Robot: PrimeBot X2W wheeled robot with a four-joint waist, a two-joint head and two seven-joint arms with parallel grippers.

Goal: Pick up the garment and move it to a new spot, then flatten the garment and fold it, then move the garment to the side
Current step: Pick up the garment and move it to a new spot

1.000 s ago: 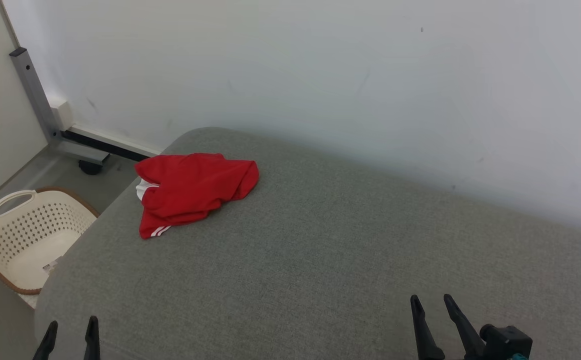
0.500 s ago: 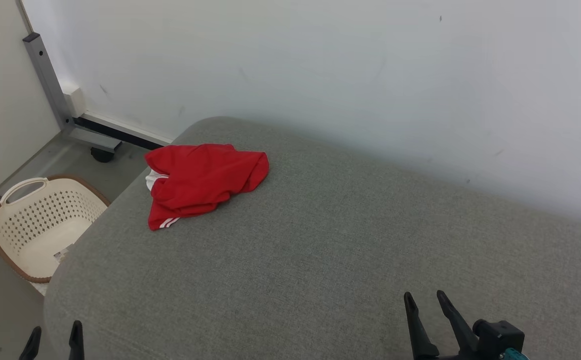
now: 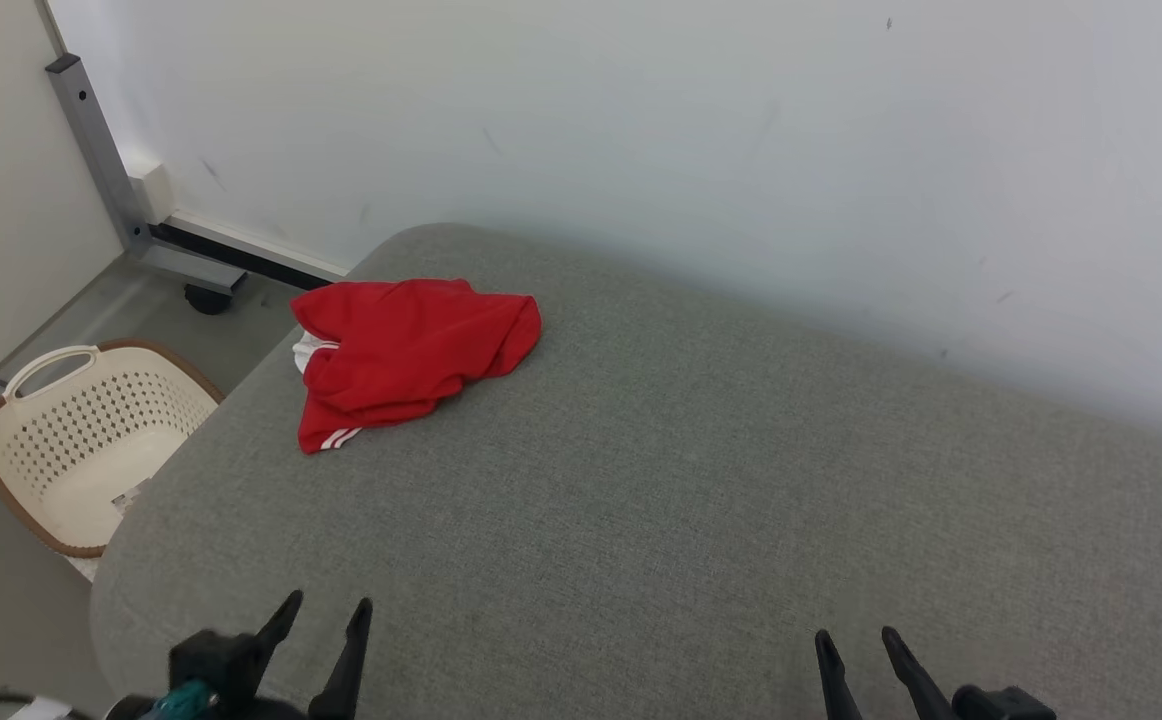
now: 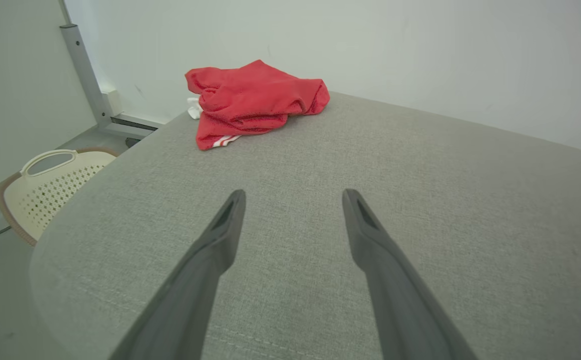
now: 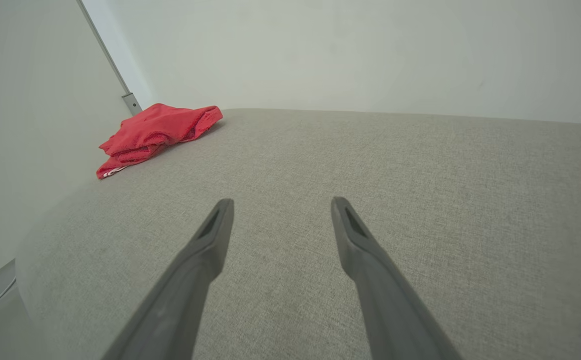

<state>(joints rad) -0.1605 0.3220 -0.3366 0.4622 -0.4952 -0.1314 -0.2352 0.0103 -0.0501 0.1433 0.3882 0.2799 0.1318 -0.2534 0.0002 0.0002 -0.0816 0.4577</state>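
The garment (image 3: 409,355) is red with white stripes and lies crumpled near the far left corner of the grey cushioned surface (image 3: 641,480). It also appears as the garment (image 4: 253,102) ahead of my left fingers and the garment (image 5: 155,135) far left of my right fingers. My left gripper (image 3: 328,608) is open over the surface's near left edge, well short of the garment. My right gripper (image 3: 854,640) is open at the near right, empty. In the wrist views the left gripper (image 4: 293,196) and the right gripper (image 5: 281,204) hold nothing.
A cream perforated laundry basket (image 3: 81,440) with a brown rim stands on the floor left of the surface. A white wall (image 3: 691,150) runs close behind the surface. A grey metal post (image 3: 96,150) on a wheeled base stands at the far left.
The head camera has shifted, so the whole scene sits a little differently. My left gripper has lowered a little and moved right, over the surface's near edge. The right gripper sits lower in view. The garment lies as before.
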